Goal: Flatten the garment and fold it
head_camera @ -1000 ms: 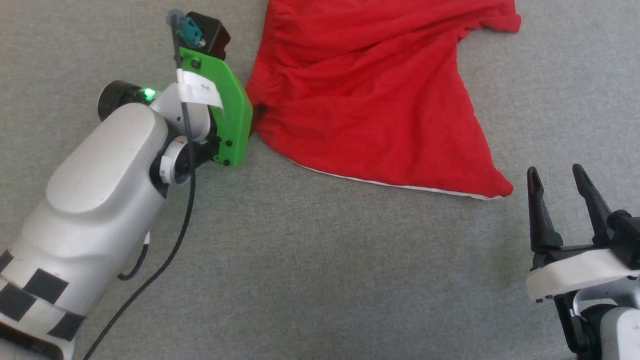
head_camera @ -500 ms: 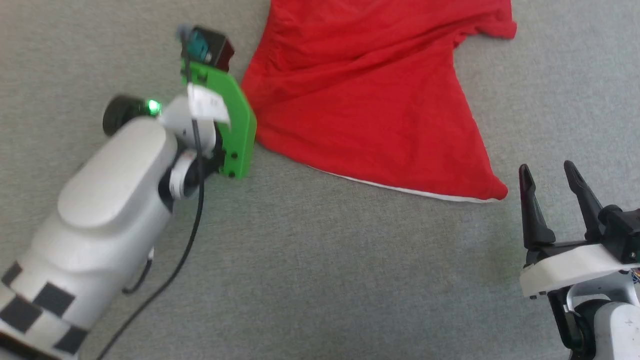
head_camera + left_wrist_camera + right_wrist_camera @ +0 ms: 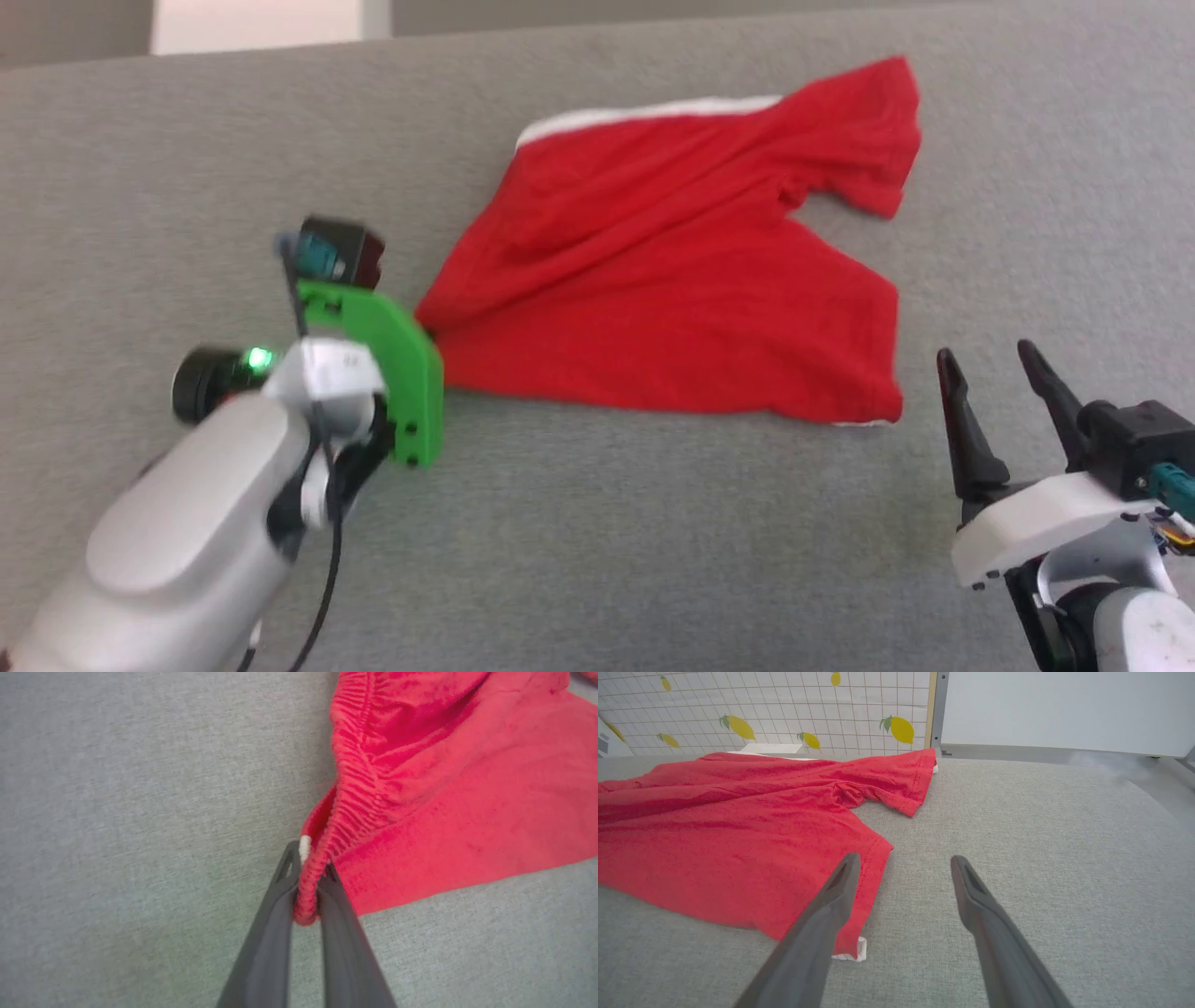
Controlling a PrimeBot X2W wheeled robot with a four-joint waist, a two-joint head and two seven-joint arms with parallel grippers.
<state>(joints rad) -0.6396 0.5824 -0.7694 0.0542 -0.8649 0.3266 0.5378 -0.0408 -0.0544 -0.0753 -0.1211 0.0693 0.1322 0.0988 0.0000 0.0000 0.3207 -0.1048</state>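
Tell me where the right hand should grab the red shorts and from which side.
Take the near leg hem of the shorts, coming from the robot's right. It lies flat ahead of the open right hand, opposite the waistband the left hand pinches; pulling apart should flatten them.

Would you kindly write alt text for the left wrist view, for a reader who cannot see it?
The left gripper is shut on the gathered elastic waistband of the red garment, with a white patch at the pinch. The fabric spreads up and right over a grey surface.
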